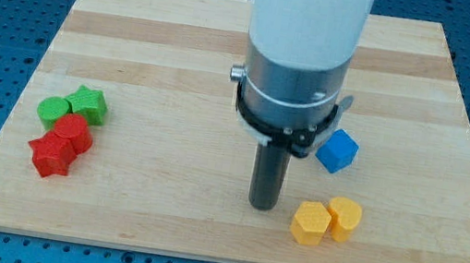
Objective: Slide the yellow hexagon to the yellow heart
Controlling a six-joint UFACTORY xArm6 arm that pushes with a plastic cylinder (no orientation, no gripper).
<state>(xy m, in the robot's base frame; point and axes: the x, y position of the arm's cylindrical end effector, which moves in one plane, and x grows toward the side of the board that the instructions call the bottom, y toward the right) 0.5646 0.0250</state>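
The yellow hexagon (310, 223) lies near the board's bottom edge, right of centre. The yellow heart (344, 218) sits right next to it on its right, touching or nearly touching. My tip (262, 205) rests on the board just left of the yellow hexagon, a small gap apart. The arm's white and grey body (299, 57) rises above the tip and hides the board's middle behind it.
A blue cube (337, 152) lies above the yellow pair, right of the rod. At the left is a cluster: a green round block (53, 110), a green star (89, 105), a red round block and a red star (51, 155). The wooden board (185, 31) sits on a blue perforated table.
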